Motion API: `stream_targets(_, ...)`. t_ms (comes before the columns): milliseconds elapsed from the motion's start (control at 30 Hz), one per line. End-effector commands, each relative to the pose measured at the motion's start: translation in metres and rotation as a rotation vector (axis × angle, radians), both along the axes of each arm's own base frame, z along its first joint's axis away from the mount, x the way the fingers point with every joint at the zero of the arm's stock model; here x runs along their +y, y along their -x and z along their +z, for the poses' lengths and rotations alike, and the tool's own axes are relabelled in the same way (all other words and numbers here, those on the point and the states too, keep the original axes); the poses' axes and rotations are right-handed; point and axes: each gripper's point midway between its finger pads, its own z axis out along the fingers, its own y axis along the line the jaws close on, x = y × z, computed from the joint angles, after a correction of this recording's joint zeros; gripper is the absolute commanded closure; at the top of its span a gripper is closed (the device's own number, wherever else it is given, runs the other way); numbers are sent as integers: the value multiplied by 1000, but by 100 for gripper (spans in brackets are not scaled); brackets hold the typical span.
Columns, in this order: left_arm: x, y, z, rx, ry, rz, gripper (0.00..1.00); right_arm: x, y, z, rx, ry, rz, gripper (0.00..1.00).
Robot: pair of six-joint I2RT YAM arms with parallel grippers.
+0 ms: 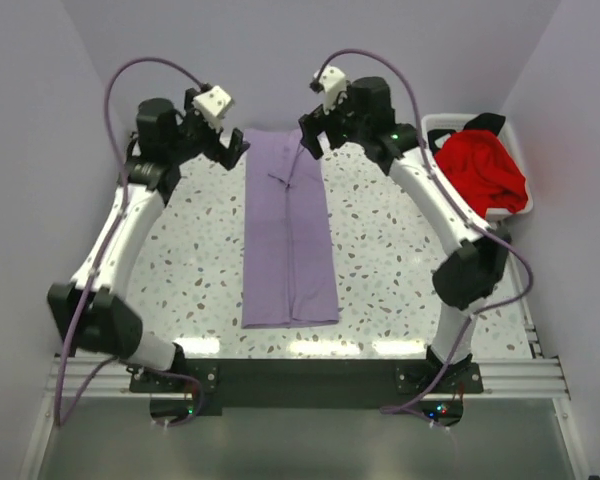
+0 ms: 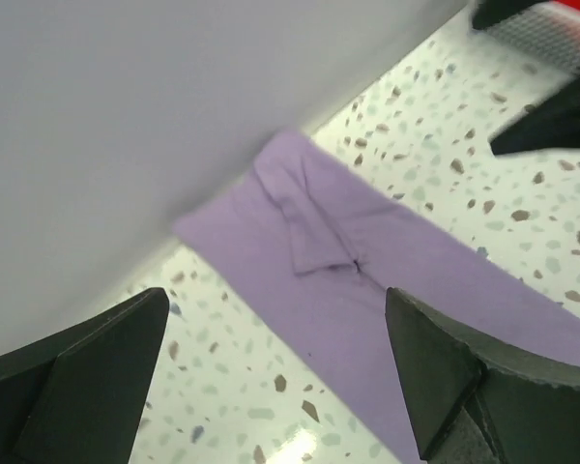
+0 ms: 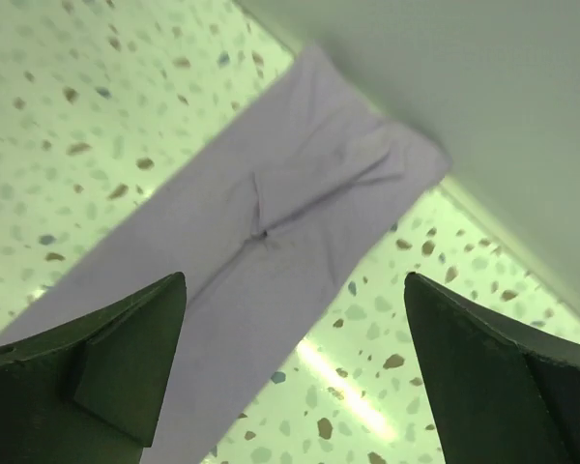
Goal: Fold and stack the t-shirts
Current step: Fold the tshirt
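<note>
The lavender-purple t-shirt lies flat on the table, folded lengthwise into a long narrow strip from the back wall toward the near edge. It also shows in the left wrist view and the right wrist view. My left gripper is open and empty, just left of the strip's far end. My right gripper is open and empty, just right of that far end. The red t-shirt lies bunched in the white basket, with a bit of black cloth behind it.
The basket stands at the table's back right corner, close to my right arm. The back wall runs right behind both grippers. The speckled table surrounds the strip on both sides.
</note>
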Motion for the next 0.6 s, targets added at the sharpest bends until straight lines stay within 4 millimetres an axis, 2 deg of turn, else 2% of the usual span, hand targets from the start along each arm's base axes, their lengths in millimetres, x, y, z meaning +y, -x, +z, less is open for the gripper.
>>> stream_targets(0,-7,58,38,-268,-59,-177,0,1,51,78,-160,-74,156,1)
stream_targets(67,-9,96,32,-316,-88,-247,0,1,75,80,-182,-50,254,1)
stream_targets(100,-10,109,28,-307,-83,-266,0,-1,104,75,-156,-35,348,1)
stream_targets(133,-10,125,4,-230,-100,-297,0,-3,117,70,-164,-7,400,1)
stream_targets(167,-10,143,0,-213,-115,-332,0,-5,127,63,-142,2,418,1)
stream_targets(200,-12,158,-13,-176,-126,-386,0,-11,145,34,-54,35,439,1)
stream_targets(233,-9,176,-35,-115,-167,-427,0,-12,164,30,-64,76,495,1)
stream_targets(267,-6,193,-52,-82,-176,-435,0,-15,177,16,-35,109,514,1)
stream_targets(300,-3,203,-65,-59,-186,-436,0,-21,198,-22,62,161,537,1)
stream_targets(333,0,217,-82,-45,-221,-467,0,-21,219,-26,44,188,582,1)
stream_targets(367,3,238,-107,-29,-242,-497,0,-22,233,-41,60,214,603,1)
stream_targets(400,4,252,-121,-27,-257,-533,0,-17,261,-77,110,257,662,2)
stream_targets(433,6,265,-137,-36,-295,-579,0,-17,274,-87,101,277,687,2)
stream_targets(467,8,284,-160,-25,-304,-602,2,-19,284,-94,75,306,700,5)
stream_targets(500,8,291,-169,-29,-309,-615,4,-16,306,-120,100,332,754,12)
stream_targets(533,9,304,-192,-6,-321,-645,6,-16,315,-131,115,338,761,16)
stream_targets(567,10,310,-196,-36,-334,-652,12,-21,326,-151,151,355,772,21)
